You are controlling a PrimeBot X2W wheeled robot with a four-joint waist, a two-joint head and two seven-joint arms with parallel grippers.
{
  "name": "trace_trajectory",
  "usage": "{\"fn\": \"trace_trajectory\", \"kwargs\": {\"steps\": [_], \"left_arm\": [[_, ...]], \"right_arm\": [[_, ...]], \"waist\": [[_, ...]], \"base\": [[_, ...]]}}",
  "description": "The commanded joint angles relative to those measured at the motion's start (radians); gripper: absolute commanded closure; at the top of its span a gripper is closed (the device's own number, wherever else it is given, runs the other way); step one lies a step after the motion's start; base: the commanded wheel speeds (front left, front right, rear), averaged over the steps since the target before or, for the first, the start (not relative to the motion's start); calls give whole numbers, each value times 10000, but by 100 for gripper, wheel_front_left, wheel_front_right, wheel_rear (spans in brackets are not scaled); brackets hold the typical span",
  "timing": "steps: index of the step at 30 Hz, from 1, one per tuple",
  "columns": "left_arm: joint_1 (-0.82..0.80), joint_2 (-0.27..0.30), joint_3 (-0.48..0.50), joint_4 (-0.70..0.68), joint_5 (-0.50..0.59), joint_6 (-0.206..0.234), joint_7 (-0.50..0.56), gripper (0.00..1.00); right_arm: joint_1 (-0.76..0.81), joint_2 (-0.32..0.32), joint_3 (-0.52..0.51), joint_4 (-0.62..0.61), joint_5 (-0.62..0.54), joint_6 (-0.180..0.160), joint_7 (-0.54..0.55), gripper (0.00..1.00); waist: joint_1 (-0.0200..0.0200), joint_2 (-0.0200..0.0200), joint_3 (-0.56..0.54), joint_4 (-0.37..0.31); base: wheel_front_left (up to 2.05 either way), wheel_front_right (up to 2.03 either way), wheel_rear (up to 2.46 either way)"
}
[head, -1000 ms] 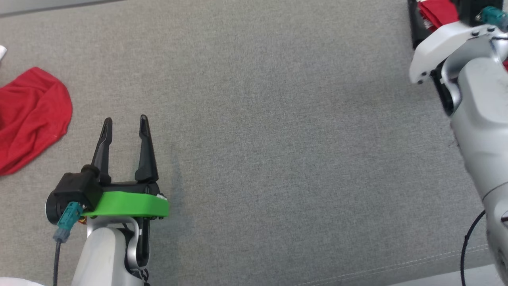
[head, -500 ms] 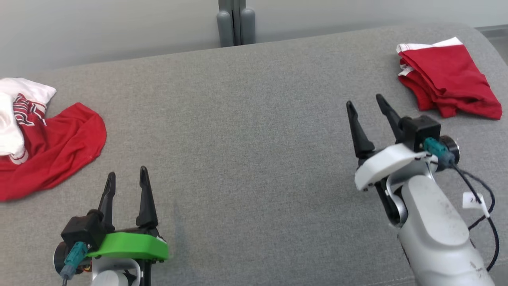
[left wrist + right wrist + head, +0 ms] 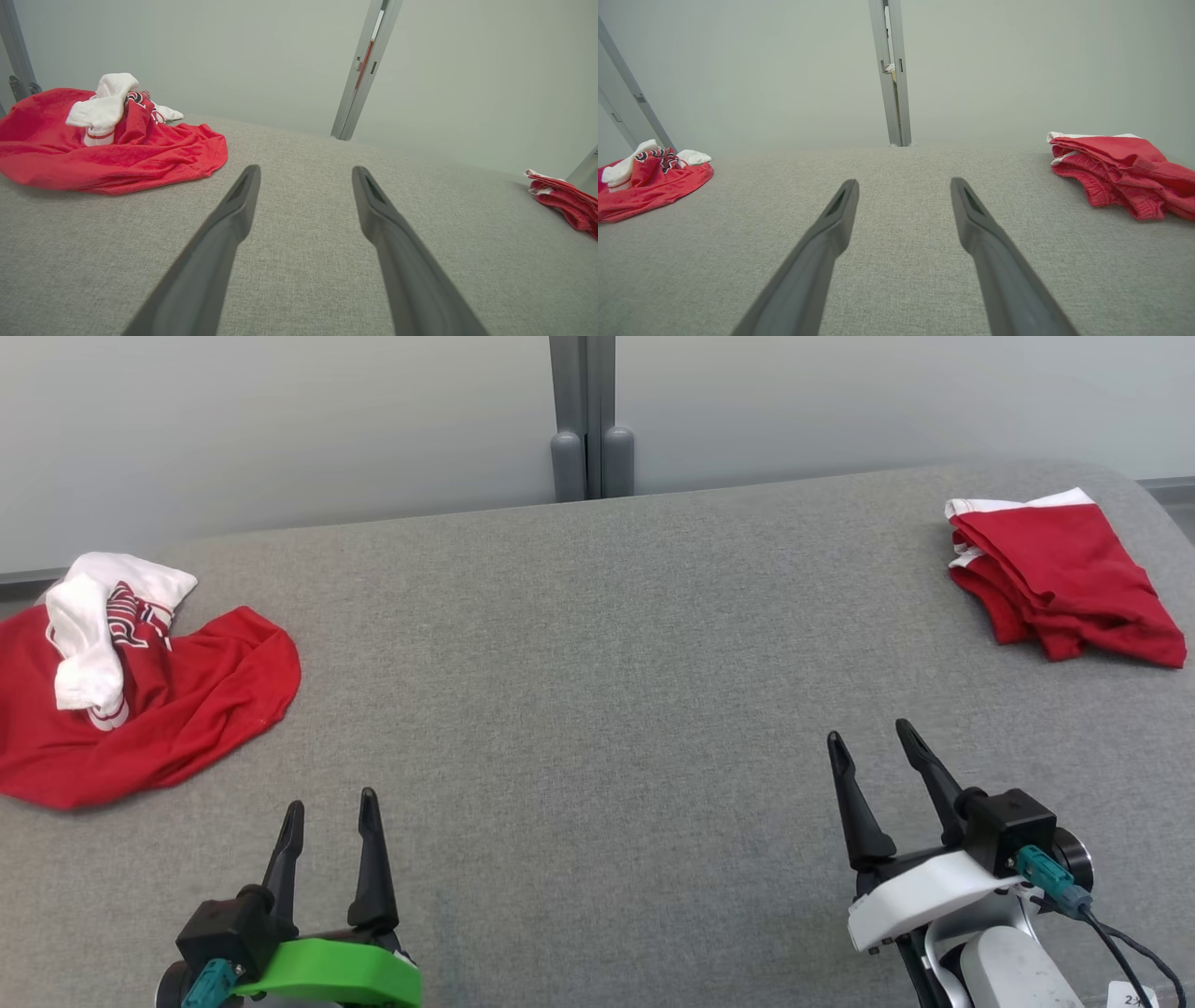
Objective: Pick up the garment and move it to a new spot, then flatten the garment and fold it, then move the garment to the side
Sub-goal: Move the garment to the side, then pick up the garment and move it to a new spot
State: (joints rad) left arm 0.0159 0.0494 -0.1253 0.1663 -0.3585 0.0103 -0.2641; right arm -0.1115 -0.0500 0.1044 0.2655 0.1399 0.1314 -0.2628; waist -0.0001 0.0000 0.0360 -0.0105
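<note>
A crumpled red and white garment (image 3: 177, 709) lies in a heap at the far left of the grey table (image 3: 597, 709); it also shows in the left wrist view (image 3: 117, 144) and the right wrist view (image 3: 649, 186). A folded red garment (image 3: 1055, 579) with a white edge rests at the far right (image 3: 1120, 172) (image 3: 565, 200). My left gripper (image 3: 331, 800) (image 3: 306, 169) stands open at the lower left, empty, a short way right of the crumpled heap. Over bare cloth at the lower right, my right gripper (image 3: 868, 731) (image 3: 904, 181) is open and empty, well short of the folded garment.
A pale wall with a grey upright post (image 3: 586, 420) runs behind the table's far edge. The table top is rounded at its far right corner (image 3: 1120, 476). A wide stretch of grey surface separates the two garments.
The head camera has tilted up, bringing the wall and both garments into view. My right gripper has drawn back from the folded garment toward the near edge. It stays open.
</note>
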Motion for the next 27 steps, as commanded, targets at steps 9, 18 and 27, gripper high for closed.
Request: {"fn": "trace_trajectory", "kwargs": {"steps": [9,18,27], "left_arm": [[175,23,-36,57,75,43,-3,0],[12,22,-131,2,50,64,-3,0],[-149,27,5,-56,138,108,-3,0]], "right_arm": [[292,-9,32,-239,256,-14,-28,0],[286,-9,-40,-203,196,-14,-28,0],[314,-7,-21,-318,198,-14,-26,0]], "waist": [[1,0,-89,-89],[1,0,14,117],[1,0,144,1427]], "base": [[0,0,0],[0,0,0],[0,0,0]]}}
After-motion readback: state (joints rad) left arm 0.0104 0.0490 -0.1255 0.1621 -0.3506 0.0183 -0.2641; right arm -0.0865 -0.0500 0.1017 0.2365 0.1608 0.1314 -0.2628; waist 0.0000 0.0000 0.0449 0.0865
